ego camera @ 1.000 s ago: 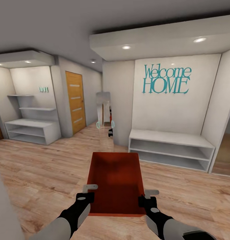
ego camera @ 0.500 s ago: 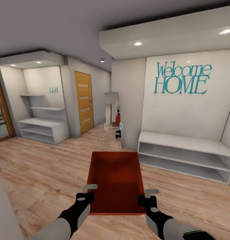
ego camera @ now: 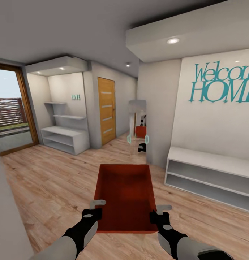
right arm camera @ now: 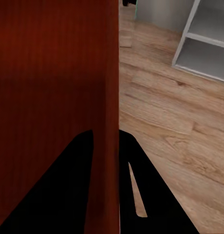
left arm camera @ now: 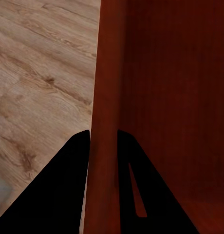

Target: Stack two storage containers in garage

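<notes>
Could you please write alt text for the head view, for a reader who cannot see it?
Both grippers, left and right, clamp the side walls of an open red-orange storage container held above light wood flooring. Ahead stand a wooden door, white shelves and a teal "Welcome HOME" sign.

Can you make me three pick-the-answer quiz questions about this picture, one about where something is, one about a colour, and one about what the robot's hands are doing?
1. Where is the red-orange open box?
A. On the white low shelf
B. Held between both grippers, above the light wood plank floor
C. Beside the wooden door

2. What colour are the "Welcome HOME" wall letters?
A. Teal
B. Yellow
C. Black

3. What is the left gripper doing?
A. Hanging open
B. Pushing the door
C. Clamped on the box's side wall

Answers:
1. B, the left gripper and the right gripper each pinch a wall, with floor underneath.
2. A, they show blue-green on the pale wall.
3. C, one finger sits on each side of the wall.
</notes>
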Controlling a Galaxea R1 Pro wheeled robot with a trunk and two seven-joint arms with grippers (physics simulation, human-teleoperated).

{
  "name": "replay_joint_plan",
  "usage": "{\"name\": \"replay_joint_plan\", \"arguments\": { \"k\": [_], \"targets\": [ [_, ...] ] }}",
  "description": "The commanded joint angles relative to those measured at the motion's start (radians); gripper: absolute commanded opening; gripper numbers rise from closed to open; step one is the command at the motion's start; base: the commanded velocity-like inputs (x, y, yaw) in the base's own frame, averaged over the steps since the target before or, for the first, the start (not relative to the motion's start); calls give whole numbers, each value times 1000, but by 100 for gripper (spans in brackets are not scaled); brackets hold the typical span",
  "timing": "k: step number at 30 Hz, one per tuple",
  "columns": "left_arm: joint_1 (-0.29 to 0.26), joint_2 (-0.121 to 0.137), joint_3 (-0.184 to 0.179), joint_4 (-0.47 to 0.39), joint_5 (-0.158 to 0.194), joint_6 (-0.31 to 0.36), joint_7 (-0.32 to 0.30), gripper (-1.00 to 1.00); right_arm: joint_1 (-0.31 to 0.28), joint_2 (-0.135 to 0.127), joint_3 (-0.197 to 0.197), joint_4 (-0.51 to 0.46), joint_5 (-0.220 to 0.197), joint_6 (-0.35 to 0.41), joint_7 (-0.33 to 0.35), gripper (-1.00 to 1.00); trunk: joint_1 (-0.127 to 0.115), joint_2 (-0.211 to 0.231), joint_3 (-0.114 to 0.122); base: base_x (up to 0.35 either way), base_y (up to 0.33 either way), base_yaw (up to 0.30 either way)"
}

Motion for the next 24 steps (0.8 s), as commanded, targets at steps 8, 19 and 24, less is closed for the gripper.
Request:
{"name": "replay_joint_plan", "arguments": {
  "k": [8, 19, 24],
  "targets": [
    [-1, 2, 53, -5, -18, -18, 14, -100, 0, 0, -54, 1, 14, 1, 3, -100, 1, -1, -2, 319, 0, 272],
    [-1, 2, 53, -5, -18, -18, 15, -100, 0, 0, -54, 1, 14, 1, 3, -100, 1, -1, -2, 319, 0, 204],
    [-1, 3, 53, -5, -18, -18, 15, -100, 0, 0, -54, 1, 14, 1, 3, -100, 1, -1, -2, 319, 0, 15]
  ]
}}
